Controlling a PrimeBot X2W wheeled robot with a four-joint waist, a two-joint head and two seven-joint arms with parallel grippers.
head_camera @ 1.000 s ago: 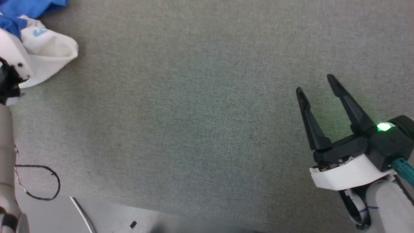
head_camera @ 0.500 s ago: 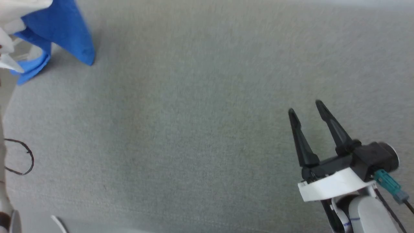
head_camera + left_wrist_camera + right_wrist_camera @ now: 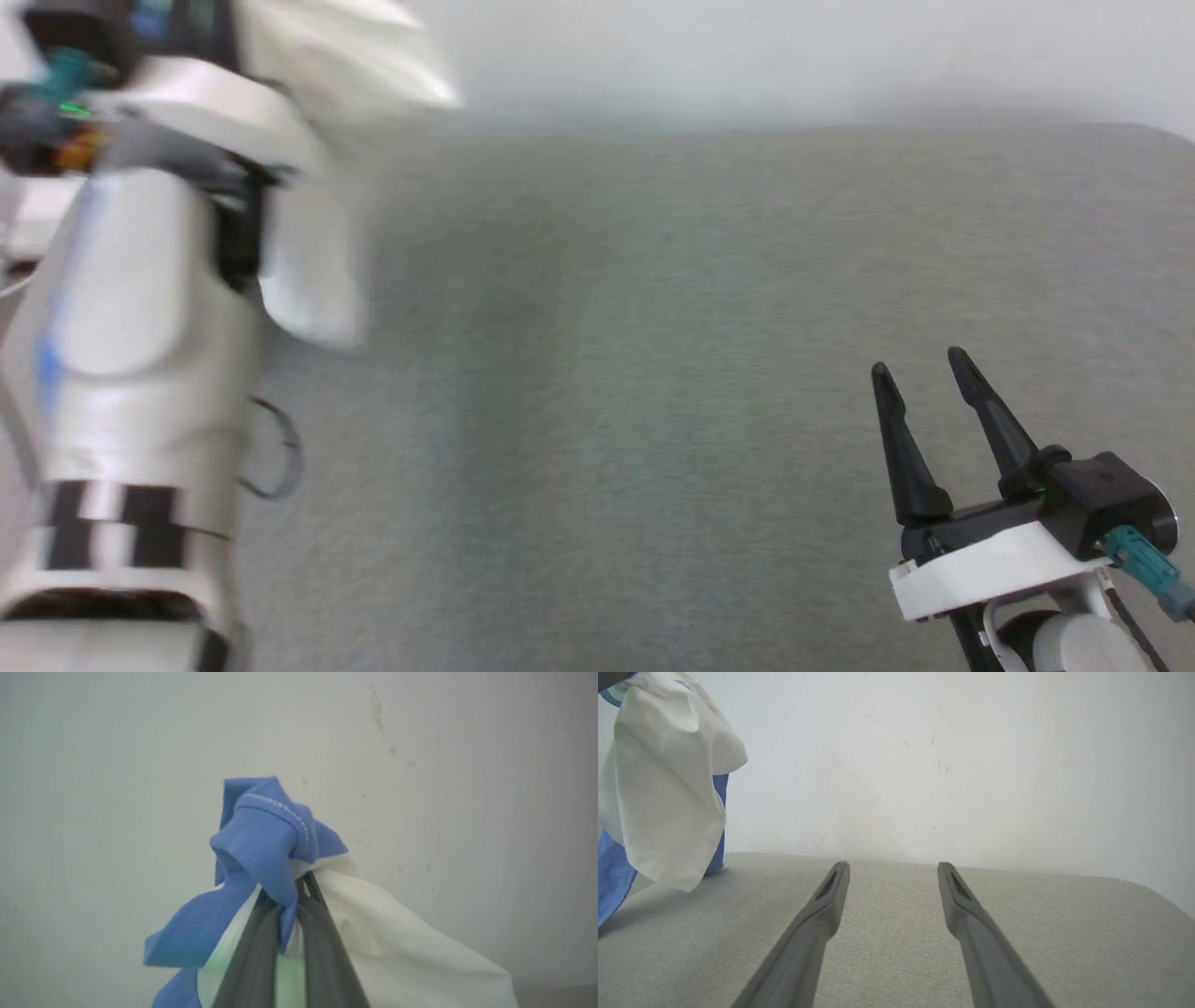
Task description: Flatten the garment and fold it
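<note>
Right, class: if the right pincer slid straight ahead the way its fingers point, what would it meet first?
Nothing close: the grey table ahead of the right pincer looks free, so probably the white wall. The garment hangs well off to the side.

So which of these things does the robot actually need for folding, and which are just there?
For the job: the garment, hanging from the left gripper, which is shut on it; the right gripper, open, holding nothing; the grey cloth-covered table.
Just there: the white wall; a black cable loop by the left arm.
</note>
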